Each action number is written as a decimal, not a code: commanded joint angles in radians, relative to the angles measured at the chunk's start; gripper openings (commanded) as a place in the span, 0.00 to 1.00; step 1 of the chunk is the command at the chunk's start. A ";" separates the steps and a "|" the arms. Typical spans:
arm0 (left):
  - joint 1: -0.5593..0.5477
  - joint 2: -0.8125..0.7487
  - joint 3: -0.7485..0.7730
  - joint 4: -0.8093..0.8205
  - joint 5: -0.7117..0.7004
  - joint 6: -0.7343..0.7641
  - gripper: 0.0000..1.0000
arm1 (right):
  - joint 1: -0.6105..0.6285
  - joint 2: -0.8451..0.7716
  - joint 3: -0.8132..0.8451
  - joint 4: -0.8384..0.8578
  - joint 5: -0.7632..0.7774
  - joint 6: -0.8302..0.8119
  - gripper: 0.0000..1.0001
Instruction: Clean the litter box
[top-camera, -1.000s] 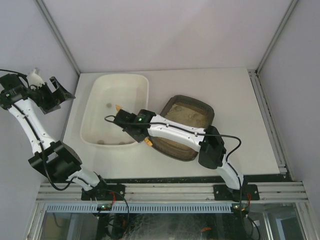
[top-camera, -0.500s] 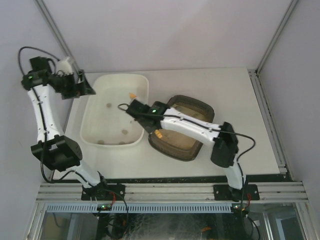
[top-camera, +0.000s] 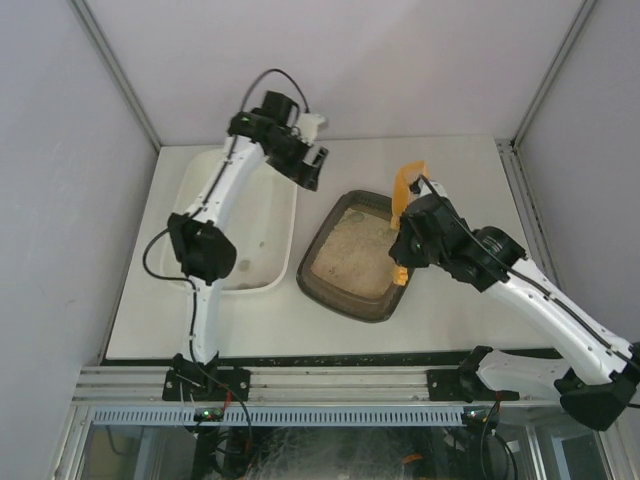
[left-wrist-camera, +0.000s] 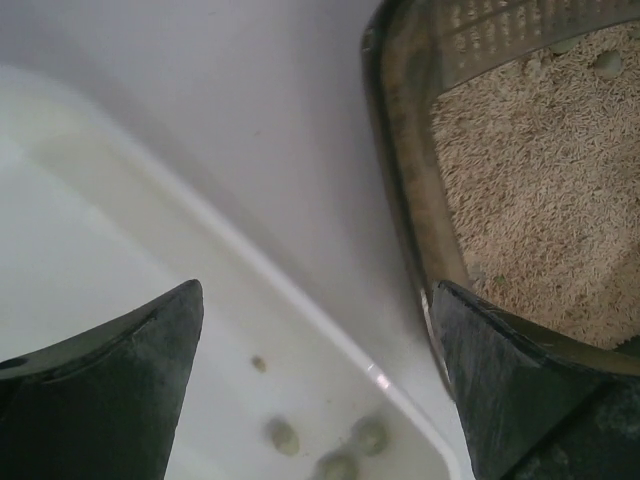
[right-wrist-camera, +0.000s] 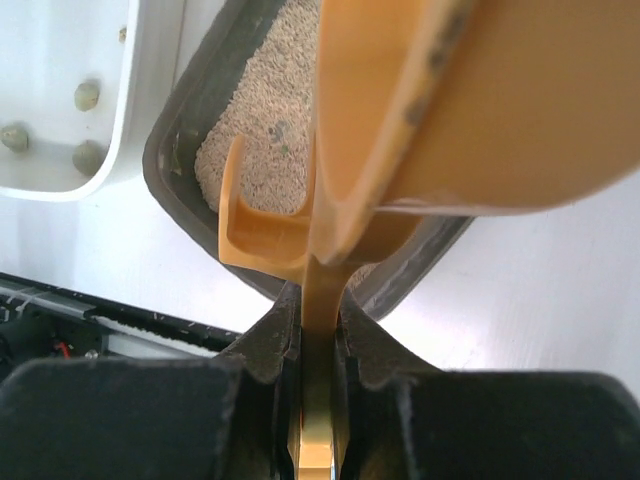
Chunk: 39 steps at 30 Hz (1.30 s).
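The litter box (top-camera: 322, 282), a dark tray of beige litter, lies at the table's middle; its rim (left-wrist-camera: 395, 190) also shows in the left wrist view and its near corner (right-wrist-camera: 175, 140) in the right wrist view. My right gripper (top-camera: 412, 235) hangs over its right side, shut on the handle of an orange scoop (top-camera: 408, 183) that points upward. In the right wrist view the jaws (right-wrist-camera: 320, 315) pinch that handle below the scoop (right-wrist-camera: 470, 100). My left gripper (top-camera: 310, 165) is open and holds nothing, above the gap between the tub's far right corner and the litter box (left-wrist-camera: 315, 295).
A white plastic tub (top-camera: 195, 200) stands left of the litter box, with small greenish clumps (left-wrist-camera: 285, 437) on its floor (right-wrist-camera: 88, 95). A couple of clumps (left-wrist-camera: 605, 62) lie in the litter. Metal frame rails (top-camera: 330, 382) run along the near edge; walls close in the table.
The left arm has swung from off the table's left side across to the tub's far right corner. The right arm has carried the scoop from over the tub to the litter box's right side.
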<state>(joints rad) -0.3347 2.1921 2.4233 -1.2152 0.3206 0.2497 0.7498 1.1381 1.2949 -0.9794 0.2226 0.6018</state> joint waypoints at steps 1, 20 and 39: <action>-0.140 0.048 0.016 0.117 -0.122 0.013 1.00 | 0.007 -0.099 -0.071 0.000 0.005 0.151 0.00; -0.228 0.292 -0.039 0.317 -0.326 -0.204 0.74 | -0.077 -0.283 -0.285 0.048 -0.056 0.187 0.00; -0.164 -0.048 -0.656 0.389 0.011 -0.684 0.33 | -0.146 -0.258 -0.322 0.111 -0.156 0.119 0.00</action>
<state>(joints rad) -0.5011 2.2093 1.9293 -0.7662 0.3073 -0.2630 0.6266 0.8680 0.9733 -0.9188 0.1219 0.7673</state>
